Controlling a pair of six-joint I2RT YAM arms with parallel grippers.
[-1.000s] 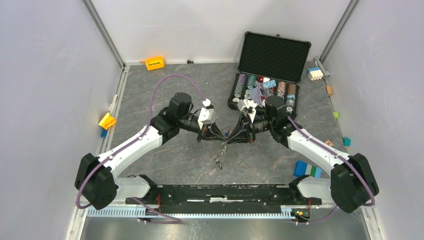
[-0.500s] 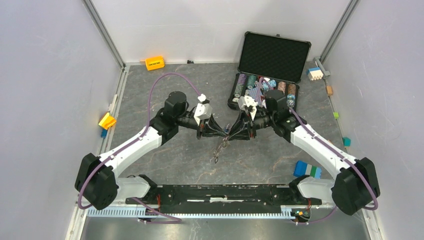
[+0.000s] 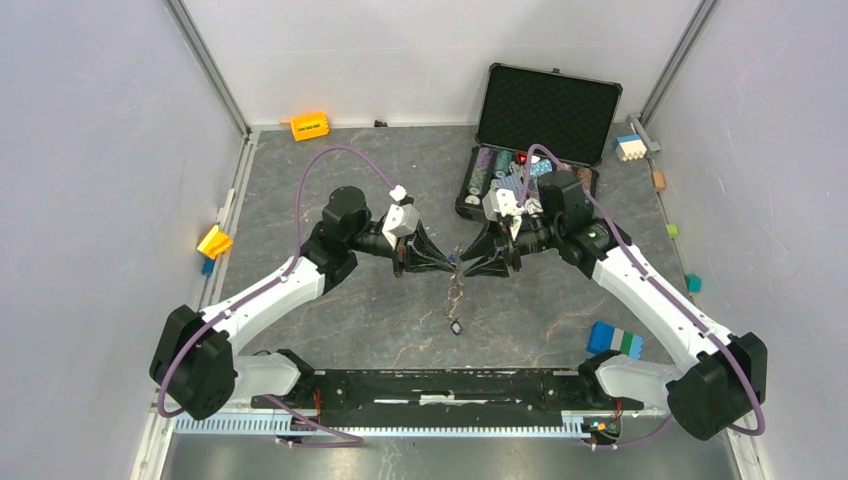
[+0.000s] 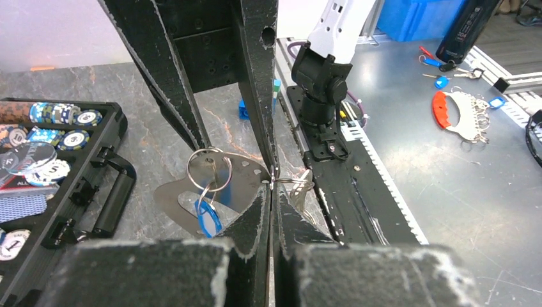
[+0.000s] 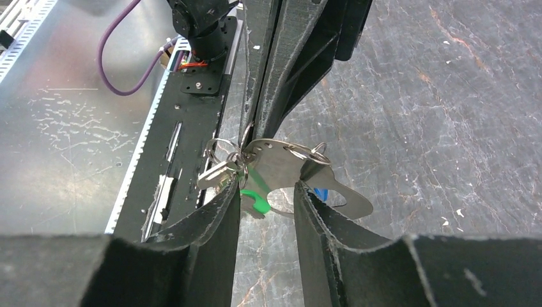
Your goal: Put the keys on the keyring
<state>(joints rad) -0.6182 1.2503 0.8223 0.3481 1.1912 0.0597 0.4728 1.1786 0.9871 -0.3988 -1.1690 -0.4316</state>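
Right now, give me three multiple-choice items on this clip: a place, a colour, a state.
1. Where is the chip case? A near left corner; B far right; C between the bases.
2. Colour of the tag on the keyring, left wrist view? A blue; B red; C yellow.
3. The jaws of the left gripper? A wide open; B shut on the keyring; C out of view.
Key: B, the top view shows it far and right; A, blue plastic shows; B, they pinch its edge.
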